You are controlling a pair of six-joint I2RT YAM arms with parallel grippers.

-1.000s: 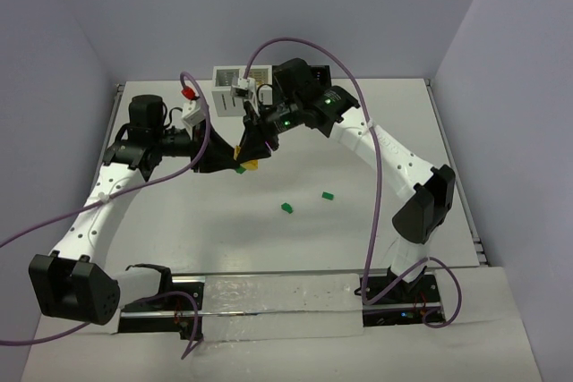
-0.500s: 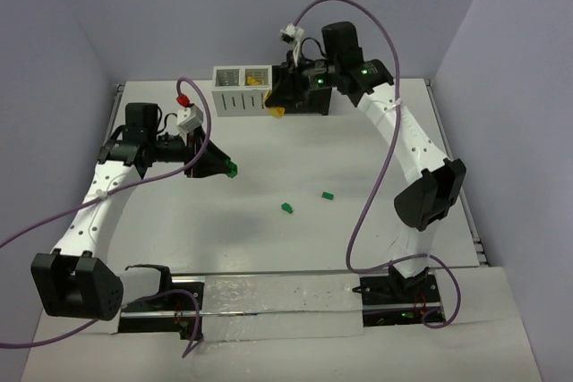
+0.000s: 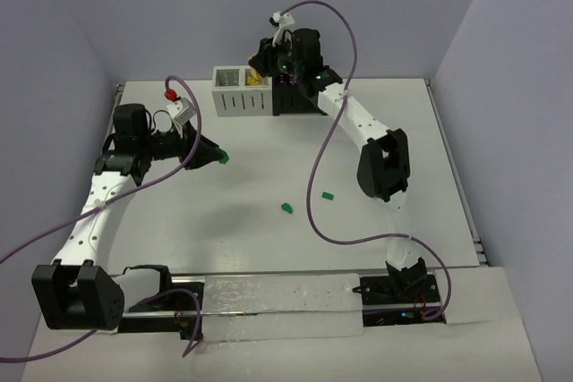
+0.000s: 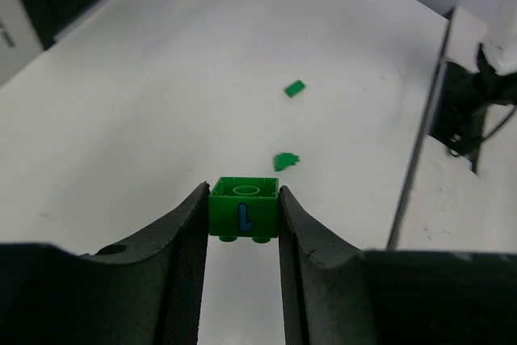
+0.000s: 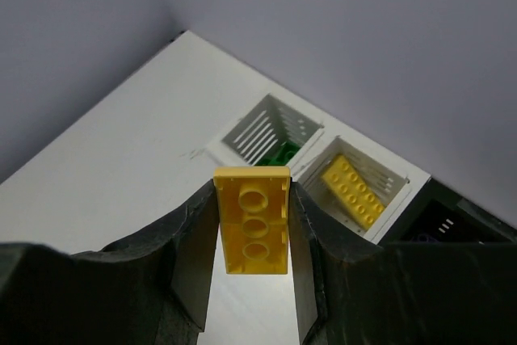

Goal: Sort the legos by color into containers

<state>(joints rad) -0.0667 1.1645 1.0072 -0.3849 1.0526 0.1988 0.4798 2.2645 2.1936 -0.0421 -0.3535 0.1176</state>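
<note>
Right fingers [image 5: 186, 248] swung over white bin [image 5: 242, 131], yellow brick [image 5: 251, 220] clamped between them

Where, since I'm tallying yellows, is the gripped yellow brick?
In the right wrist view, the yellow brick sits clamped in the right gripper, by the white bin at the table's far edge.

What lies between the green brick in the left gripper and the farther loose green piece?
A second loose green lego lies roughly on that line, otherwise bare table; the left wrist view shows it.
</note>
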